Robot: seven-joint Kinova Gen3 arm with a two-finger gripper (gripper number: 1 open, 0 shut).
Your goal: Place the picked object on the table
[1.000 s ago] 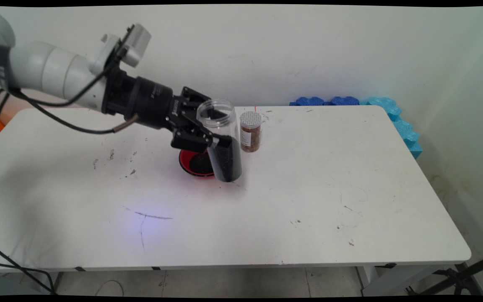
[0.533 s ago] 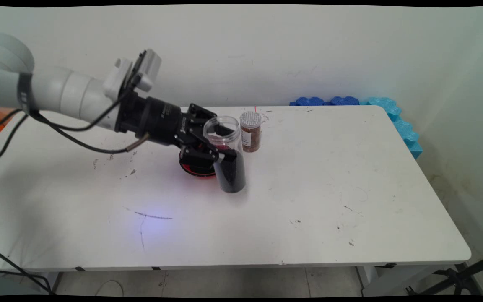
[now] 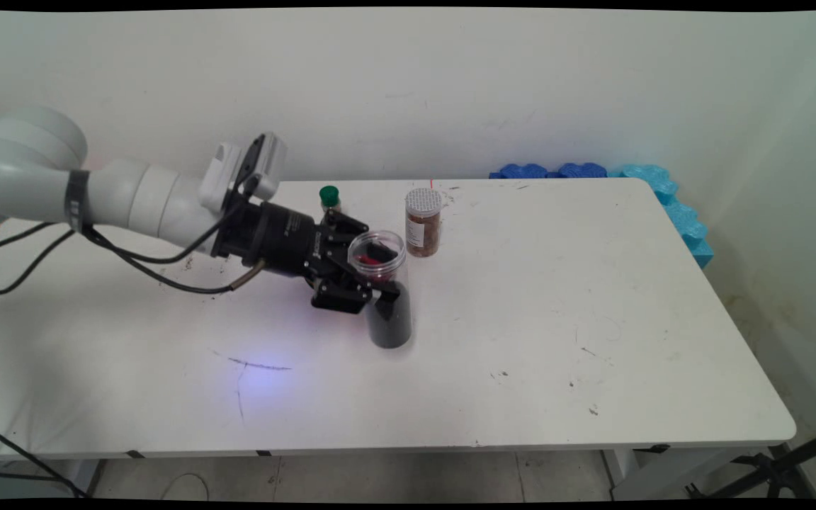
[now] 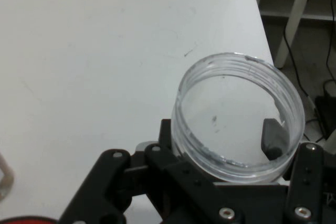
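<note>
My gripper (image 3: 378, 275) is shut on a tall clear plastic jar (image 3: 383, 297), open at the top and about half full of dark granules. It grips the jar around the upper part. The jar is held upright with its base a little above the table (image 3: 521, 319), near the middle. In the hand view the jar's open rim (image 4: 239, 116) fills the lower right, and one finger (image 4: 273, 139) shows through its wall. A red bowl (image 4: 21, 219) lies just behind the gripper, mostly hidden in the main view.
A small spice jar (image 3: 423, 221) with a perforated lid and brown contents stands just behind and to the right of the held jar. A little green-capped bottle (image 3: 329, 196) stands behind the gripper. Blue foam pieces (image 3: 656, 191) line the far right corner.
The gripper has come down and toward the table's near side with the jar, from lifted above the red bowl to a little above the table in front of it.
</note>
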